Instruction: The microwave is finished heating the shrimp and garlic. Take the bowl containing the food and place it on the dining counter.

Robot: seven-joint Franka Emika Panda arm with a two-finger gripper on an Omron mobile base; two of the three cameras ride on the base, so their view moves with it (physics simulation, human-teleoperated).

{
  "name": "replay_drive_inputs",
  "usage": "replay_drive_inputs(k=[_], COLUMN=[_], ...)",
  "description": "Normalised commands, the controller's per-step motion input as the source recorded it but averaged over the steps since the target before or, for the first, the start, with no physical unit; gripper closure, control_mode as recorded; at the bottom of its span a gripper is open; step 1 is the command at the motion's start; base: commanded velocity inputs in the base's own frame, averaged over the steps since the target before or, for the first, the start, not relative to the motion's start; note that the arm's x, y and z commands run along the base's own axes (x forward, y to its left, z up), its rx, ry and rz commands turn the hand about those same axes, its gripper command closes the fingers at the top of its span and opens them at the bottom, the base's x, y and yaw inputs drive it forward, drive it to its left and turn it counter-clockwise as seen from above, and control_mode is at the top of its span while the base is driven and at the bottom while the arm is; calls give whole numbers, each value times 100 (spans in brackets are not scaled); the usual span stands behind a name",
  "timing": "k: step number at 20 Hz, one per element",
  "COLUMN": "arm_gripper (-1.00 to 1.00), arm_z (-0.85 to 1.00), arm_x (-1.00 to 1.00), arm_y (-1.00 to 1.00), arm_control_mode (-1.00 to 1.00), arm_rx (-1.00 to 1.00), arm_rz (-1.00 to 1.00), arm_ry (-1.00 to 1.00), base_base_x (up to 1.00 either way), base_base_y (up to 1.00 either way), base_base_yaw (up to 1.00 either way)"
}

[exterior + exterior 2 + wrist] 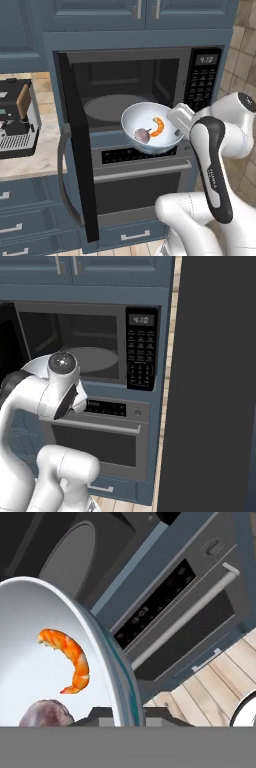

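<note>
One bowl [150,127], white inside, held in the air just in front of the open microwave [135,85], out past its floor and above the oven [140,175] below. Pinched at its right rim by the gripper [176,125], jaws drawn nearly together on the thin wall. Inside, an orange shrimp [158,126] curled near the middle and a brownish-purple garlic [142,134] just beside it, lower left.

From the left base view: whole bowl and both foods plain, round grey turntable [112,107] bare behind, black door [75,145] swung wide to the left, coffee machine [17,120] on the wall counter [40,155] further left.

From the right base view: bowl mostly hidden behind the arm's white joint, just a sliver of pale rim [35,363] showing at its left; keypad [141,353] and lit display seen squarely, oven handle [95,426] below, tall dark panel [215,381] along the right.

From the hand view, tilted: close on the bowl's inside [35,662] with a streak of blue on the outer wall [122,677]; shrimp [70,659] large, garlic [47,713] cut by the lower edge; wooden floor [215,687] beyond the oven front.
</note>
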Motion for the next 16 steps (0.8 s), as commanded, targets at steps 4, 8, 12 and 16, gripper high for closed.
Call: replay_drive_inputs(k=[4,8,12,16], arm_gripper=[100,100,100,100], arm_z=[0,0,0,0], arm_x=[0,-20,0,0], arm_y=[0,-4,0,0], arm_control_mode=[-100,-100,100,100], arm_rx=[0,0,0,0], arm_rz=[0,0,0,0], arm_ry=[0,0,0,0], base_base_x=[0,0,-81,-96], base_base_y=[0,0,-28,-23], base_base_yaw=[0,0,1,16])
